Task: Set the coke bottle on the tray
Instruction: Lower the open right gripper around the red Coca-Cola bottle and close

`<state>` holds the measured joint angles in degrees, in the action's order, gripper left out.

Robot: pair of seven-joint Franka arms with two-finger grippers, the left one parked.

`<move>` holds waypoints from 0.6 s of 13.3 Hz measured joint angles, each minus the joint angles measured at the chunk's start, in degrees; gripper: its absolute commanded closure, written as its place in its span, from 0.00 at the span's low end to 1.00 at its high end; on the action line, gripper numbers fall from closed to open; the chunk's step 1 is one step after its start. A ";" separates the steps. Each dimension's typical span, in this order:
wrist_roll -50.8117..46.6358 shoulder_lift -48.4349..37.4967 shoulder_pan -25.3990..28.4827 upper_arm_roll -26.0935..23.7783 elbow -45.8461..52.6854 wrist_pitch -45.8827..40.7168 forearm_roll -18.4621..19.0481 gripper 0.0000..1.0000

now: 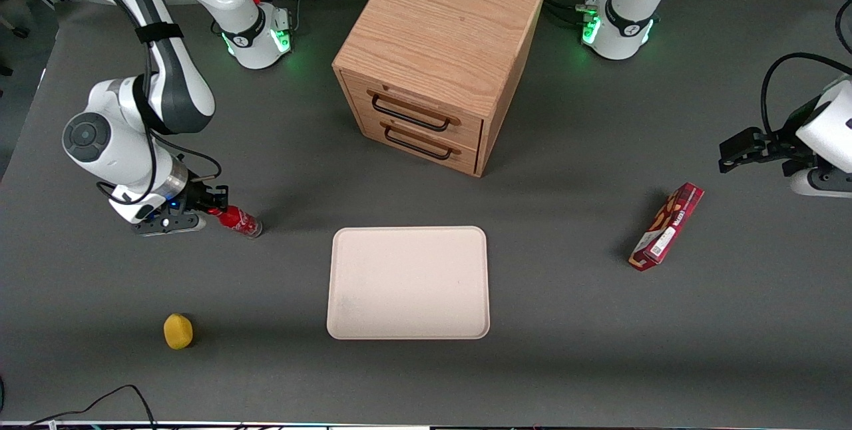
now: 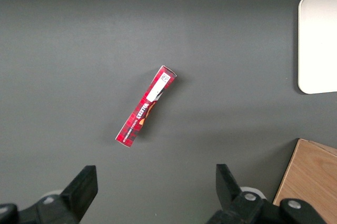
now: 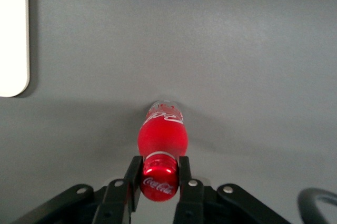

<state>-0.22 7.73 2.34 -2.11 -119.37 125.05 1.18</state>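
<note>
The coke bottle (image 1: pixel 236 220), small and red with a red cap, is on the grey table toward the working arm's end, well apart from the tray. My right gripper (image 1: pixel 214 209) is at its top. In the right wrist view the fingers (image 3: pixel 134 174) press on both sides of the cap, and the bottle body (image 3: pixel 162 137) reaches down to the table from the gripper (image 3: pixel 159 167). The cream-beige tray (image 1: pixel 407 283) lies flat in the middle of the table, nearer the front camera than the cabinet. Its edge also shows in the right wrist view (image 3: pixel 13 34).
A wooden two-drawer cabinet (image 1: pixel 432 64) stands farther from the camera than the tray. A red snack box (image 1: pixel 667 226) lies toward the parked arm's end. A small yellow object (image 1: pixel 178 331) lies nearer the camera than the bottle.
</note>
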 measured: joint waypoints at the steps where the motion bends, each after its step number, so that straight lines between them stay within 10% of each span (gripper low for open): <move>1: 0.00 -0.47 -0.01 0.00 3.57 -5.15 0.01 1.00; 8: -0.08 1.39 -0.06 0.04 37.07 -40.18 0.00 1.00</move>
<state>-0.30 9.11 2.28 -2.07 -82.30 84.87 1.19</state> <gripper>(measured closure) 0.687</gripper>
